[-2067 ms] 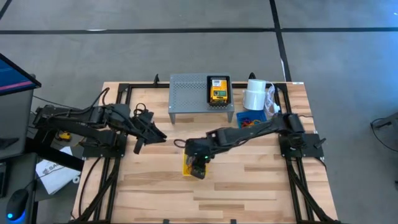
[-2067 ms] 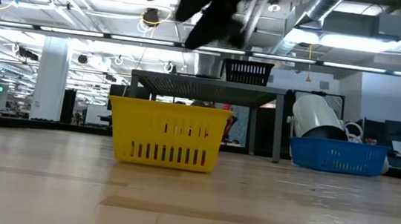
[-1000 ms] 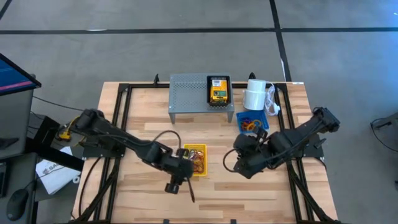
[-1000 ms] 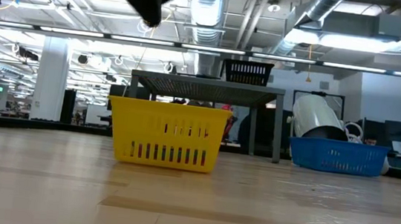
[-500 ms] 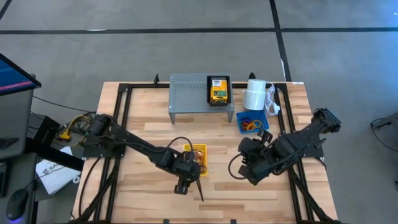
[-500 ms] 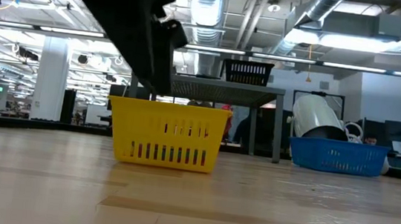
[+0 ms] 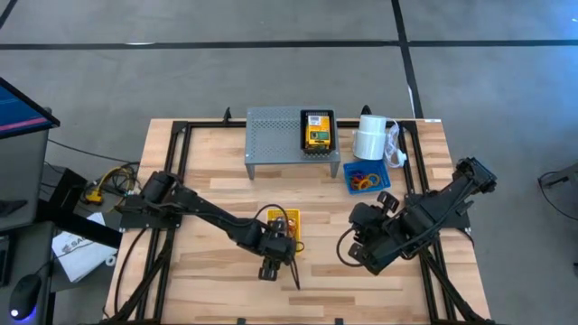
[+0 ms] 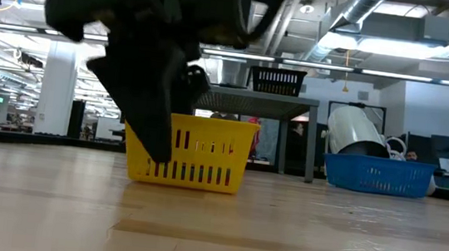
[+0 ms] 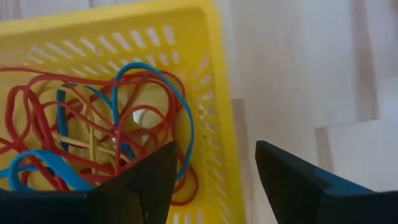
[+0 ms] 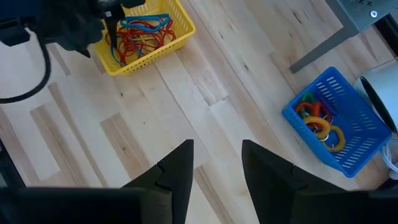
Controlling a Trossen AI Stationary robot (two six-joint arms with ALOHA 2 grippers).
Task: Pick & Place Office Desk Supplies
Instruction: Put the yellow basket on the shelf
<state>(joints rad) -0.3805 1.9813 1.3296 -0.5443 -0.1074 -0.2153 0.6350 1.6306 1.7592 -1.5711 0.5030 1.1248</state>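
A yellow basket (image 7: pixel 287 224) stands on the table's middle, holding several red, blue and yellow loops (image 9: pixel 106 124). My left gripper (image 9: pixel 214 149) is open and sunk over the basket's near side. One finger is inside the basket, the other outside, in front of its near face (image 8: pixel 155 147). My right gripper (image 10: pixel 216 146) hangs open above the bare wood on the table's right (image 7: pixel 361 253), with nothing between its fingers. A blue basket (image 7: pixel 366 177) with coloured loops stands at the far right. My left gripper comes from above, slanting down, and stands astride the yellow basket's near wall (image 9: pixel 225 155). Whether either finger touches the wall or the loops I cannot tell. The basket rests on the table.
A grey perforated shelf (image 7: pixel 275 135) stands at the far middle with a black basket holding a crayon box (image 7: pixel 317 133) on it. A hollow white cylinder stands beside the blue basket. Bare wood lies near the front edge.
My left gripper has come down and gone toward the table's right, from beside the yellow basket to over its near wall. My right gripper has risen and gone from over the yellow basket back to the table's right. The yellow basket has stayed in place.
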